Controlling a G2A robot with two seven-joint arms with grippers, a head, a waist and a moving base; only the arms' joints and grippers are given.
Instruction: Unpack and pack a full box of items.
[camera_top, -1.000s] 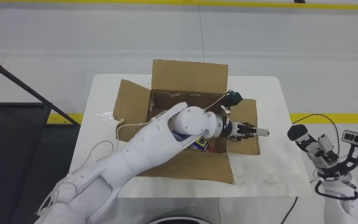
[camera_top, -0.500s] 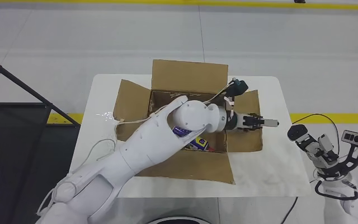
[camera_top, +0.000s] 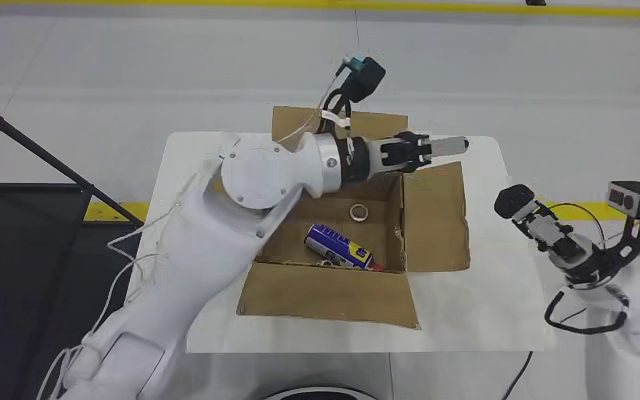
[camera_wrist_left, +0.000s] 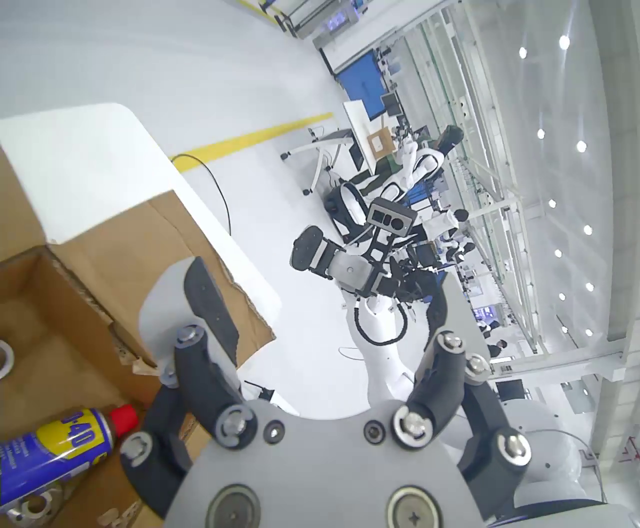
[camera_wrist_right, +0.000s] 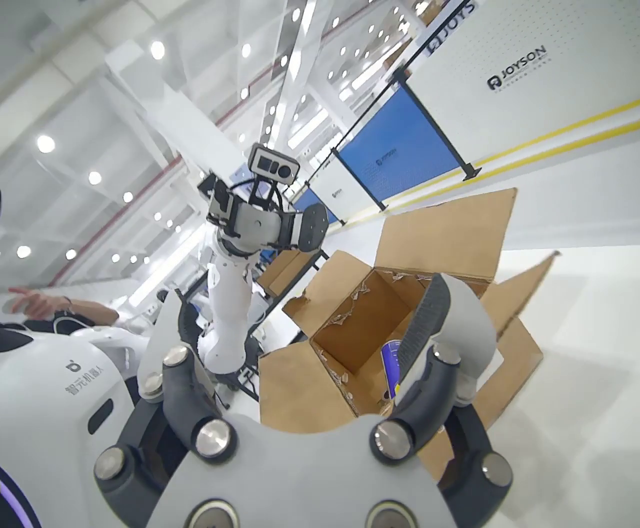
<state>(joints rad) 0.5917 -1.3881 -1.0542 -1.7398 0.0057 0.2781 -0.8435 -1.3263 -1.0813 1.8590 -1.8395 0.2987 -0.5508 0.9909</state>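
I read left pincer (camera_top: 447, 147) wide open, empty, above the far rim of the cardboard box (camera_top: 436, 230); blue spray can (camera_top: 341, 247) and tape roll (camera_top: 357, 211) lie inside, below it; right pincer (camera_wrist_right: 305, 300) likewise open, empty.

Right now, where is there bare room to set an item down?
The white table beyond the right flap of the brown cardboard box, and the strip before its near flap. Crowded: box floor around blue spray can and pale tape ring.
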